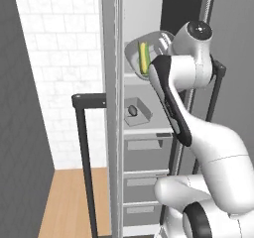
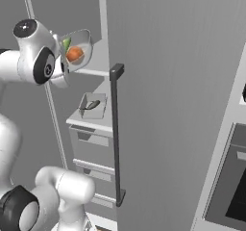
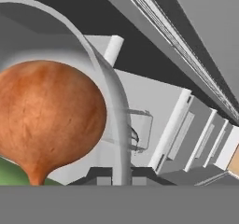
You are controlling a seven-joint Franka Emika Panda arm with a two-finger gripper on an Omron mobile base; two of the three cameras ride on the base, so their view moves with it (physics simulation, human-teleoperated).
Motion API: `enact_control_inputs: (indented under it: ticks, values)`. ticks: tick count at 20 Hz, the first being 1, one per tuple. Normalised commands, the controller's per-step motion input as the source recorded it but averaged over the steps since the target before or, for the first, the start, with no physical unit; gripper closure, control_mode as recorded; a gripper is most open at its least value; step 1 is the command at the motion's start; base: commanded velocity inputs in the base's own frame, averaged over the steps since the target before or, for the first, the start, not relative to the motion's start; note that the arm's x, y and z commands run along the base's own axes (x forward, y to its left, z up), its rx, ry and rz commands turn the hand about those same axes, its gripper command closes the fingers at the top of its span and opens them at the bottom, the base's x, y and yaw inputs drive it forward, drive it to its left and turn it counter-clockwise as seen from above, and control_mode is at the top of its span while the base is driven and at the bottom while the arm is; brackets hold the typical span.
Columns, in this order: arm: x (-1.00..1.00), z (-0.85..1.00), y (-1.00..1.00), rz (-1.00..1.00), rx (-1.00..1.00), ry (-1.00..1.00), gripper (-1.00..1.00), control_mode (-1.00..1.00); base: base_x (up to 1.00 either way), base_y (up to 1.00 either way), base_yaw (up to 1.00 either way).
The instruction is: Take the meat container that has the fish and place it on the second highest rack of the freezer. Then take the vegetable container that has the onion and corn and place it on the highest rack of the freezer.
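White-tiled wall at frame left; freezer [image 1: 115,133] open at centre. Meat container [image 2: 92,105] with the fish [image 1: 132,110] already sits on the second highest rack [image 1: 147,129], so step one looks done. Pincer [image 3: 122,177] is clamped on the rim of the vegetable bowl [image 2: 82,48], carried steeply tilted at the highest rack [image 2: 97,61], upper centre. Onion [image 3: 46,120] round, orange-brown; corn [image 1: 144,56] yellow, green-husked.

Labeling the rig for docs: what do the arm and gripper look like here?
Glossy white rounded arm links with black joint bands and a dark round cap on the wrist end. No cables visible. The gripper has small dark fingertips.
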Motion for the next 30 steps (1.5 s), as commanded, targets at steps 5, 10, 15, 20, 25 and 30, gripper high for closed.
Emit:
enact_control_inputs:
  ticks: [5,10,15,20,25,30]
  values:
    - [0.81,0.00,-0.13,0.00,0.00,0.00,1.00,-1.00,0.00,0.00,0.00]
    - [0.99,0.00,-0.18,-0.02,0.00,0.06,1.00,-1.00,0.00,0.00,0.00]
    - [0.93,-0.01,-0.24,-0.02,0.00,0.11,1.00,-1.00,0.00,0.00,0.00]
    - [0.81,-0.16,-0.03,-0.05,0.00,0.03,1.00,-1.00,0.00,0.00,0.00]
    - [0.80,-0.47,0.00,-0.06,-0.08,0.00,1.00,-1.00,0.00,0.00,0.00]
    - [0.61,-0.40,0.02,-0.06,-0.10,0.00,1.00,-1.00,0.00,0.00,0.00]
